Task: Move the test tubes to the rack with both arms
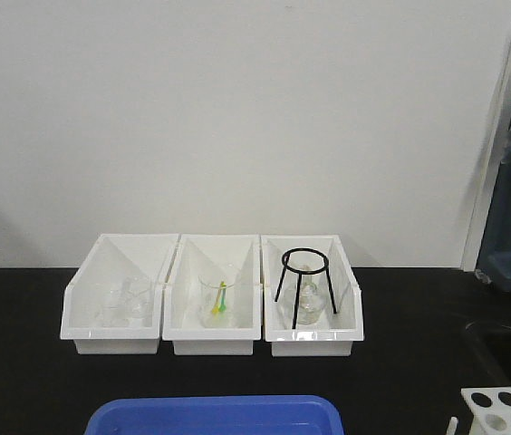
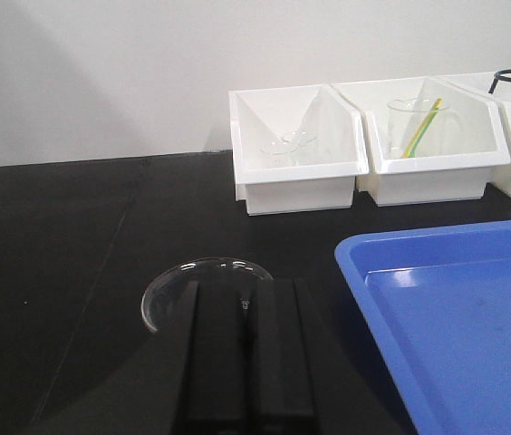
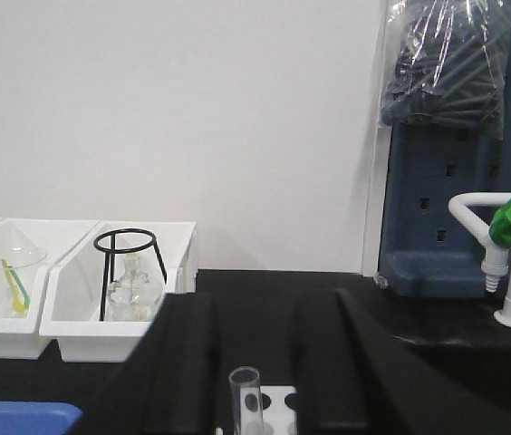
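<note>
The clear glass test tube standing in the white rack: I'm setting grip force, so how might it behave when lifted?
The slim clear glass test tube is thin-walled, so probably fragile under a hard squeeze. Its smooth round surface looks slippery. Standing tall in the small white plastic rack, it could tip or drag the rack if pulled off-vertical.

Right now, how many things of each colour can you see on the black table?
White bins: 3
White rack: 1
Blue tray: 1
Black tripod ring: 1
Clear test tube in the rack: 1
Clear round dish by the left gripper: 1
Total: 8, not counting the glassware inside the bins.
</note>
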Tool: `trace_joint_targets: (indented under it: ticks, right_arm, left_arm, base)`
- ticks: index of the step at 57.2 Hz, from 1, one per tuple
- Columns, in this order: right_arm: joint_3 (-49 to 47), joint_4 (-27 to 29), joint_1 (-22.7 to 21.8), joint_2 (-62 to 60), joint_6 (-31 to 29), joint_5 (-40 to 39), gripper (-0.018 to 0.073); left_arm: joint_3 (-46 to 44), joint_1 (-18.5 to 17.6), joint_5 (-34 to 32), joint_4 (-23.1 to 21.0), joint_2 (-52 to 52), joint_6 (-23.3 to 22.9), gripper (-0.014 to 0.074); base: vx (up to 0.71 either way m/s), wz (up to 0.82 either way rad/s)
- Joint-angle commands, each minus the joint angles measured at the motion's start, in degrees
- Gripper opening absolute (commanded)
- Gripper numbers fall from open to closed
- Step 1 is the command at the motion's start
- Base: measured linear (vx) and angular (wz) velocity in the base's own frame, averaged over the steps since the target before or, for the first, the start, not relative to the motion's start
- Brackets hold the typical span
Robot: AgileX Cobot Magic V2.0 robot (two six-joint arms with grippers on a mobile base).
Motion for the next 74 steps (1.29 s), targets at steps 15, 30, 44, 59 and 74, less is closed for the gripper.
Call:
trace_joint_targets:
  ticks: [15,30,44,59,74]
  right_arm:
    - [16.9,-0.4,-0.2,-14.7,0.5,-6.8,-0.0012]
    - [17.9,0.5,-0.2,-15.0,0.8,-1.4,-0.0011]
    - [17.9,0.7,-0.2,-15.0,0.8,-1.4,-0.0011]
    - [17.9,0.7,-0.2,-15.0,0.8,-1.4,-0.0011]
    - [17.9,0.7,-0.2,-15.0,0.8,-1.4,-0.001]
  left_arm:
    - [-1.5,0.1,-4.3,-0.3,-1.1,-0.5,-0.0005]
    - [-1.5,0.1,-4.0,-0.3,-1.0,-0.5,-0.0005]
    - [-1.5,0.1,-3.9,-0.3,-1.0,-0.5,-0.0005]
    - [-1.5,0.1,-3.9,-0.3,-1.0,-0.5,-0.0004]
    - [-1.5,0.1,-3.9,-0.3,-1.0,-0.5,-0.0004]
  base:
    - [0.0,0.0]
    - [0.0,0.0]
    - [0.0,0.0]
    - [0.0,0.0]
    - [0.0,0.0]
